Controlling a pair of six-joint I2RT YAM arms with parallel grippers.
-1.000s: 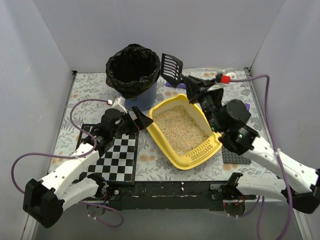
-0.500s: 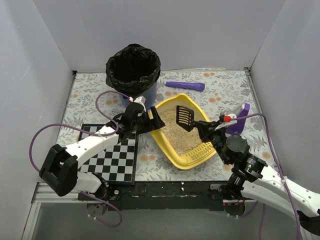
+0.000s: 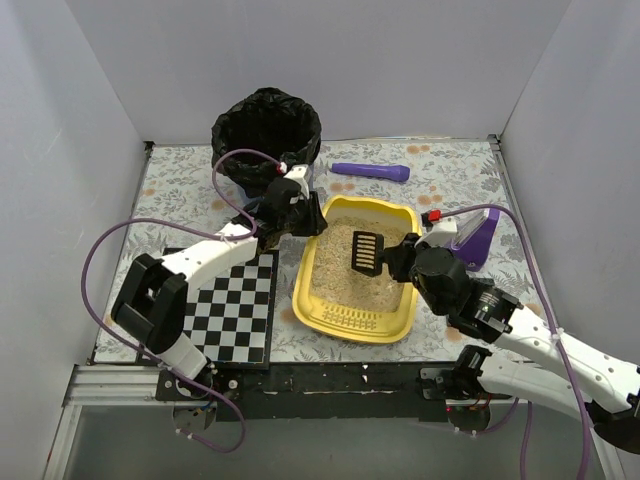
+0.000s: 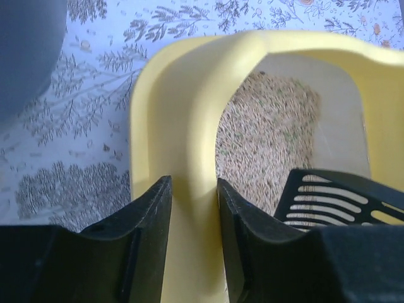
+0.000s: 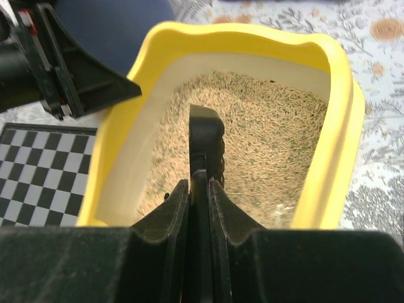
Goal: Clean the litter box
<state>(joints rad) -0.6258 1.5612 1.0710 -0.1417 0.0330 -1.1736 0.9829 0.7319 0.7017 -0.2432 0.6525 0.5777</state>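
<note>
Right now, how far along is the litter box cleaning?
Done: the scoop is clamped in the right end effector. In hand: its head sits low over the litter in the box, while the left end effector straddles the rim, grip unclear. Left: sifting and carrying waste to the bin; whether anything is in there already, I can't tell.

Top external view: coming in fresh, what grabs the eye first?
The yellow litter box sits mid-table, holding beige litter. The right hand holds a black slotted scoop over the litter, while the left hand straddles the box's far-left rim. Behind them stands a black-bagged bin.
</note>
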